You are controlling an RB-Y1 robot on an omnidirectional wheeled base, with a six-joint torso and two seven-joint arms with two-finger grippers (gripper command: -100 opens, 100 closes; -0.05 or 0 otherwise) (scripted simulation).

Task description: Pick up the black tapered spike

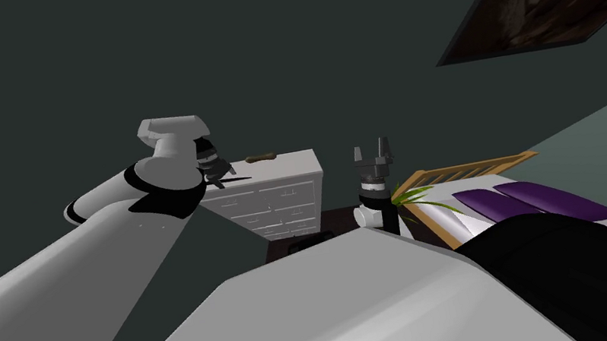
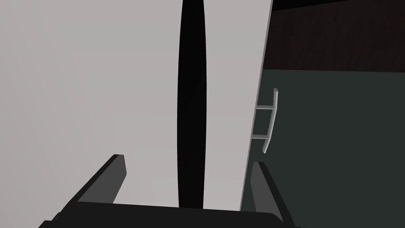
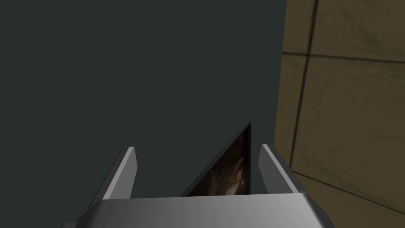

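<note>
Left gripper [image 2: 186, 160] straddling a black tapered spike [image 2: 192, 99] on a white dresser top [image 2: 99, 79].
Its fingers stand apart, and the spike lies lengthwise between them, touching neither. One finger hangs past the dresser's front edge, near a drawer handle [image 2: 271, 118]. The right gripper [image 3: 197, 147], fingers also spread, points upward, idle. The likely risk is that the thin spike, lying flat, rolls or slips under the closing blades, or that the outer finger catches the edge.
</note>
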